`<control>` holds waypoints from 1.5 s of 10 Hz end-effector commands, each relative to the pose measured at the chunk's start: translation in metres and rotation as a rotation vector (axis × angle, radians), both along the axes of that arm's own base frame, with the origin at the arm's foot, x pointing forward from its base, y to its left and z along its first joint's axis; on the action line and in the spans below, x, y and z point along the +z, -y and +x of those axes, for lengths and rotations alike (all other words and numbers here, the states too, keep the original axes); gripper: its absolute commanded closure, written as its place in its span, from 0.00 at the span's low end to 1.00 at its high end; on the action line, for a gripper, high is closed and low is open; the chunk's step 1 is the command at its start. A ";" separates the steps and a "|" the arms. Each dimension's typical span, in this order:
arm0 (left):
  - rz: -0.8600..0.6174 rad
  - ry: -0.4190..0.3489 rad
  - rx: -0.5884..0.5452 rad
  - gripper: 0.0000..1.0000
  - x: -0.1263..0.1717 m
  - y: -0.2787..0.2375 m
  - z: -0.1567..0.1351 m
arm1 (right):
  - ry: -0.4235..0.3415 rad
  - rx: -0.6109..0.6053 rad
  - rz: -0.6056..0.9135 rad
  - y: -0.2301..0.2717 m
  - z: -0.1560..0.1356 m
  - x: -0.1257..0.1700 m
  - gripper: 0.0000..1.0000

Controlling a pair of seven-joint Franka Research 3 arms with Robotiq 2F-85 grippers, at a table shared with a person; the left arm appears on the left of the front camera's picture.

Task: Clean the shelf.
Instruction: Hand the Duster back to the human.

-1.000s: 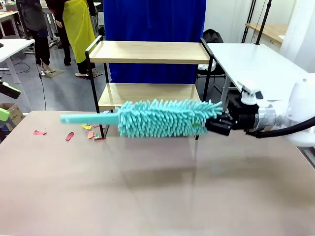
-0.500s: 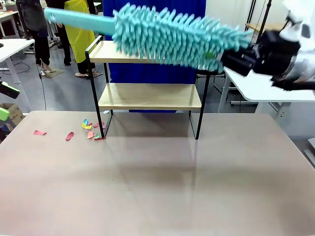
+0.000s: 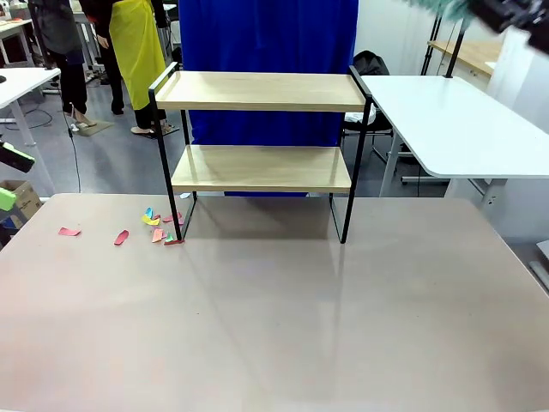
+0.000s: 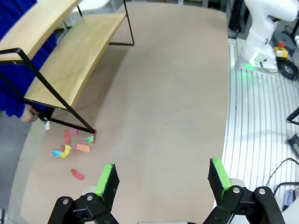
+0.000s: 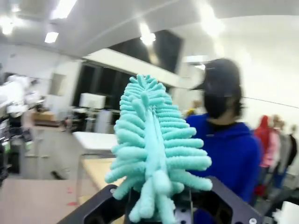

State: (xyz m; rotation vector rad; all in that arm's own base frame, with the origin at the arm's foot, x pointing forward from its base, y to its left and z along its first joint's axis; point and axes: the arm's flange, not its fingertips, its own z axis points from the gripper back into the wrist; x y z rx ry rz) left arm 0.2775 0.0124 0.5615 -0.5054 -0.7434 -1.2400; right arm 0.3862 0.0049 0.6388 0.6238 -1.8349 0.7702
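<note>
While the right tool (image 5: 159,205) points up and away from the counter (image 3: 274,326), its black jaws are clenched on the fringed end of a teal microfibre duster (image 5: 152,144), whose fringed head rises straight ahead of the tool in the right wrist view. Beyond the duster, to the tool's far side, a person in a blue hooded top (image 5: 224,154) appears blurred. In the front view only a dark part of the right arm and a sliver of teal show at the top right corner (image 3: 506,13), well above the shelf.

The left tool (image 4: 161,179) is released: its two green-padded fingers (image 4: 106,179) stand wide apart with nothing between them. It hangs above the counter, looking down on it. Ahead of this tool and off to its left stands the shelf (image 4: 65,60), its two light wood boards on a thin black frame, both boards bare. The shelf rests on the far part of the counter, its legs touching the counter surface. Coloured paper scraps (image 4: 70,151) lie on the counter just beside the shelf's nearest leg, between that leg and the left tool, apart from the tool's fingers.
</note>
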 end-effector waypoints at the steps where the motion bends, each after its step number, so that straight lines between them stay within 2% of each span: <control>1: -0.024 0.009 -0.018 0.00 0.001 0.000 0.000 | 0.092 -0.237 0.081 -0.010 -0.036 -0.087 0.84; 5: -0.024 0.009 -0.018 0.00 0.001 0.000 0.000 | 0.010 -0.416 0.119 0.041 -0.030 -0.118 0.84; 8: -0.024 0.009 -0.018 0.00 0.001 0.000 0.000 | -0.128 -0.500 0.120 0.067 -0.014 -0.164 0.84; 11: -0.024 0.009 -0.018 0.00 0.001 0.000 0.000 | -0.278 -0.544 0.160 0.085 -0.013 -0.214 0.84; 15: -0.024 0.009 -0.018 0.00 0.001 0.000 0.000 | -0.386 -0.623 0.169 0.097 -0.016 -0.271 0.84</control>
